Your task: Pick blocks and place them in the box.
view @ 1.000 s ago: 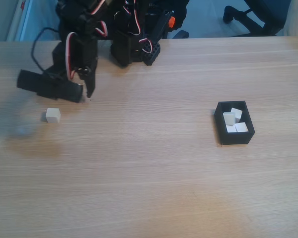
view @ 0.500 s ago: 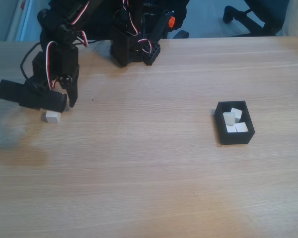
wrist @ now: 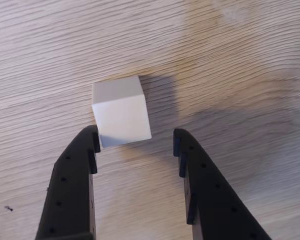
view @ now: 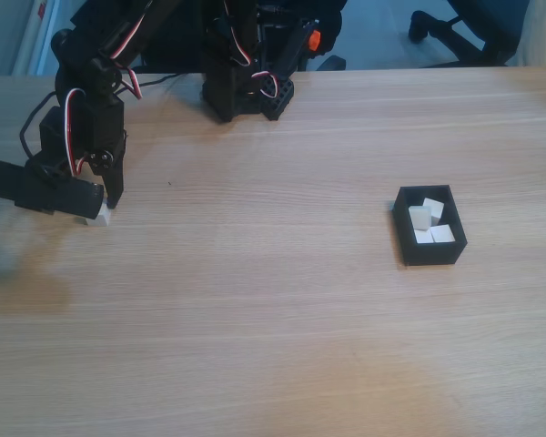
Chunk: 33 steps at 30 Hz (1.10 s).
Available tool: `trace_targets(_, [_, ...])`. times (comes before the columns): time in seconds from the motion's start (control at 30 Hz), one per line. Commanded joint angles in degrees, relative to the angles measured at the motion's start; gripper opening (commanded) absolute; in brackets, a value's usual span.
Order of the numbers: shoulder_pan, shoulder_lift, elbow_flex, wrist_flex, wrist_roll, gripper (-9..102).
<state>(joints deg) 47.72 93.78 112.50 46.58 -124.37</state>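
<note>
White block (wrist: 120, 110) sits on our wooden table (wrist: 230, 60) — our gripper (wrist: 135, 136) spread around its near edge, not pinching; other blocks (view: 429, 221) fill the black box (view: 428, 251).

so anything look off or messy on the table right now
Nothing is spilled or damaged. The blocks in the box lie jumbled at different angles rather than neatly. In the wrist view the loose block sits turned askew to the open gripper, closer to the finger on the picture's left, so a grasp may twist it.
</note>
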Motion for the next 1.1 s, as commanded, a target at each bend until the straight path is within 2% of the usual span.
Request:
trace_targets(0.0, [-1.1, 0.4, -2.9, 0.6, 0.9, 15])
trace_targets(0.6, [-4.3, -2.5, -2.9, -2.0, 3.3, 13])
trace_targets(1.07, [-5.4, -0.1, -2.2, 0.5, 2.5, 0])
